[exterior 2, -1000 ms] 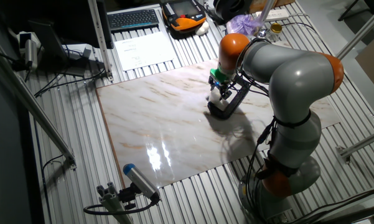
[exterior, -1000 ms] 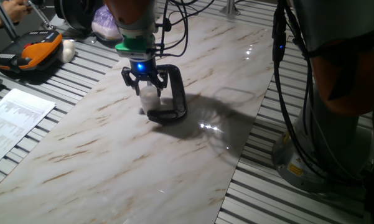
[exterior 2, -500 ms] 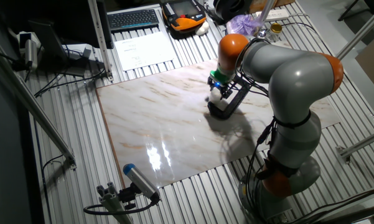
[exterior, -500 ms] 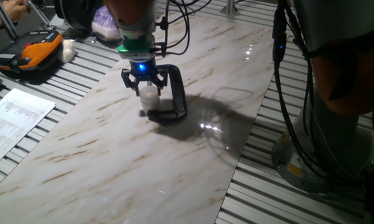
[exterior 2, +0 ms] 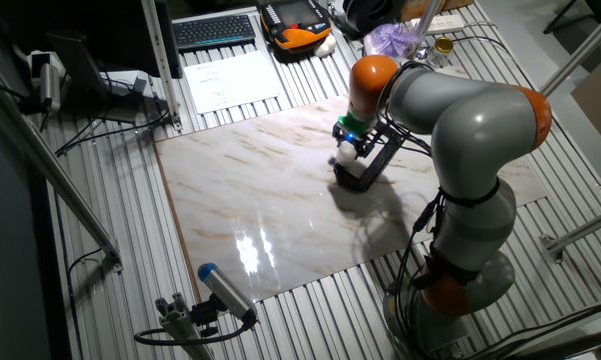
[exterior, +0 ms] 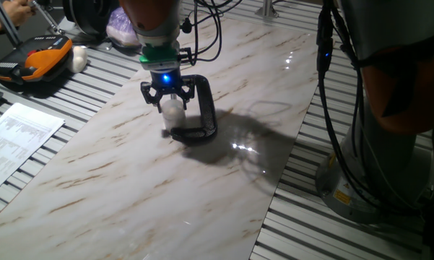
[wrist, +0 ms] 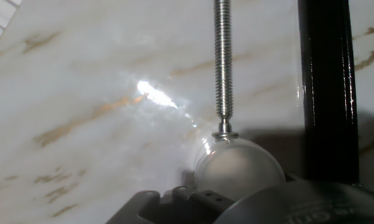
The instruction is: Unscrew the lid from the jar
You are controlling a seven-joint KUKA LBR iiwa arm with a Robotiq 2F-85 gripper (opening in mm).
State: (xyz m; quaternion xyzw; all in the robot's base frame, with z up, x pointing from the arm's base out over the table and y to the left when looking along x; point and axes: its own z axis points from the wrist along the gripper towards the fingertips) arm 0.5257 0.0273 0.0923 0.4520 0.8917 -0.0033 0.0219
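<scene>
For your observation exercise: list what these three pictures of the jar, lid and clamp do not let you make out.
- Seam between lid and jar: blurred in the hand view; too small in both fixed views.
- Jar body: mostly hidden by the hand in one fixed view.
- Whether the fingers touch the lid: too small to tell.
- C-clamp: cut off by the hand view's edges.

gripper still at the same height, lid not lifted
</scene>
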